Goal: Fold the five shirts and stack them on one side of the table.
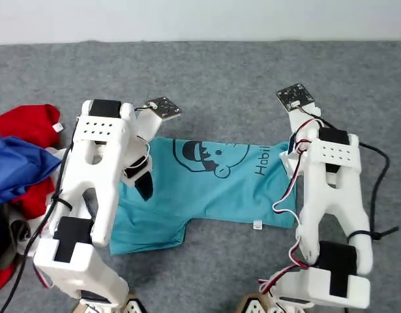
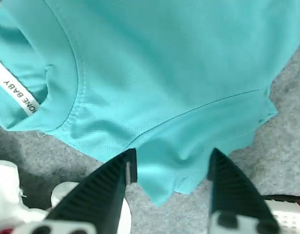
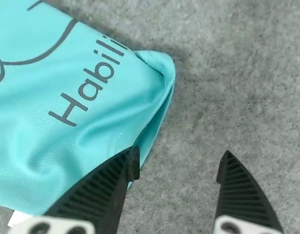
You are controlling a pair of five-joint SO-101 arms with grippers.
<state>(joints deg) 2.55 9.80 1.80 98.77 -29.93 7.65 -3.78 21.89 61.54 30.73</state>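
While both pincers are gaping open, I am hovering the left pincer (image 2: pixel 171 165) over a sleeve corner of the teal shirt (image 1: pixel 213 189) and the right pincer (image 3: pixel 180 161) astride its folded edge. Lying mid-frame on the table (image 1: pixel 239 78), it is looking thin, limp and light; I am favouring hemmed corners for holds.

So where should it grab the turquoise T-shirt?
By its edge corners, from above: the turquoise cloth T-shirt lies flat on the grey carpeted table, so probably only edges can be pinched. The open left end effector hangs over a sleeve edge, the open right end effector beside the hem corner.
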